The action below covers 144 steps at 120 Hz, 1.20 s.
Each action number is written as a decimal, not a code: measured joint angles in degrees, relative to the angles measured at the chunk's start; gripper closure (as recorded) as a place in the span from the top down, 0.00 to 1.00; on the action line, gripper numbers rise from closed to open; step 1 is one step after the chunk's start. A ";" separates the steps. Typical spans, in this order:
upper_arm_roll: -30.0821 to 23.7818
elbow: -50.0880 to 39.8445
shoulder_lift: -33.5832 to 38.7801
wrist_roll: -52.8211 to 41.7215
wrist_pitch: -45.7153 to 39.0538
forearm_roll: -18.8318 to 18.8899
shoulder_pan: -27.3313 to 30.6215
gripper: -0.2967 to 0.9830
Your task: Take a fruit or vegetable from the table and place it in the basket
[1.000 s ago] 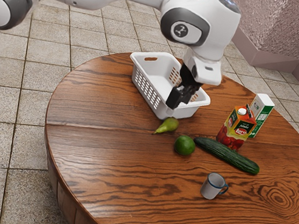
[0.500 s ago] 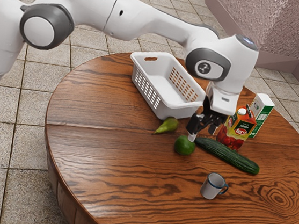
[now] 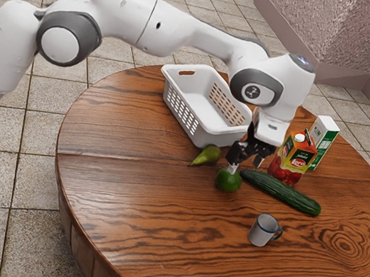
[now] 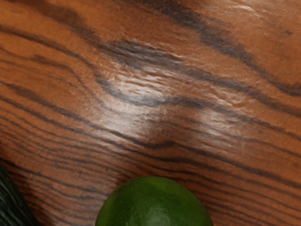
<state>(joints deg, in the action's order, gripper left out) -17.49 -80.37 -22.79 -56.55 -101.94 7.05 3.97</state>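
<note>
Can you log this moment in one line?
fingers: open | round green fruit: on table, by fingers, outside basket | pear: beside basket

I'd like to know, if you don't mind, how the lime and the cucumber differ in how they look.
The lime is round, while the cucumber is long and narrow. The lime is a mid green; the cucumber is darker. The lime's skin looks fairly smooth, whereas the cucumber's is ridged along its length. Both are green and lie on the table, outside the basket.
</note>
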 joint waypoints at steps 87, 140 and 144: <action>1.59 -1.91 -4.50 -10.15 -0.70 -0.17 -0.01 0.77; 1.34 -1.41 -4.04 -11.76 -2.03 0.19 -0.17 0.53; 0.92 -0.79 -2.67 -11.76 -1.83 0.17 -0.28 0.52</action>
<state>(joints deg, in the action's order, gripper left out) -16.58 -81.15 -25.46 -68.31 -103.77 7.22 3.70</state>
